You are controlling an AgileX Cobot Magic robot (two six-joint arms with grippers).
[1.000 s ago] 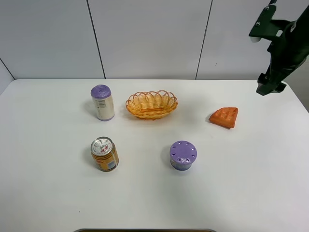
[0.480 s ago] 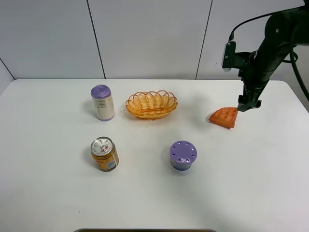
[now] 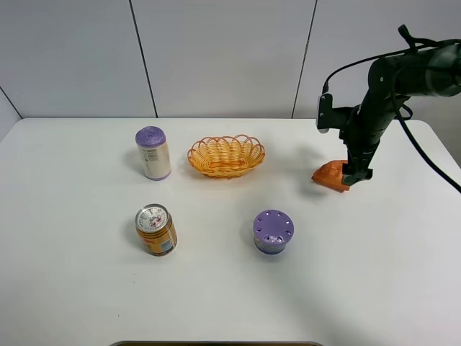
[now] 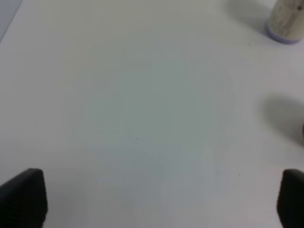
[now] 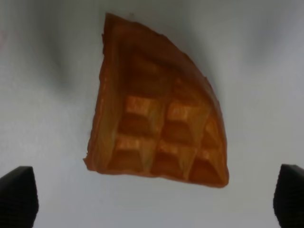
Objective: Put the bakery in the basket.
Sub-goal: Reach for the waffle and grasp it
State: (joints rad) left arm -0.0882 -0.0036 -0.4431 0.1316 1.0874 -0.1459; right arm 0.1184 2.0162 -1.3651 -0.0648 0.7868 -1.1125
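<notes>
Right gripper [image 5: 153,197], jaws spread wide, poised low over the bakery [image 5: 156,128], which lies flat on the table [image 3: 360,274] between the fingertips, well apart from the basket [image 3: 225,168]. Left gripper [image 4: 152,199] likewise open, holding nothing. Risk: the slab is low and wedge-shaped, so jaws closing too high or on its tapered corner would probably slip or skid it. The basket is empty; purple tin [image 3: 273,231], white can [image 3: 153,153] and orange can [image 3: 156,231] are closed, contents unseen.

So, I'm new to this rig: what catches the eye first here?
The right claw hangs open just above the orange waffle on the table's right side. Next, the empty yellow basket stands out at the back centre.
</notes>
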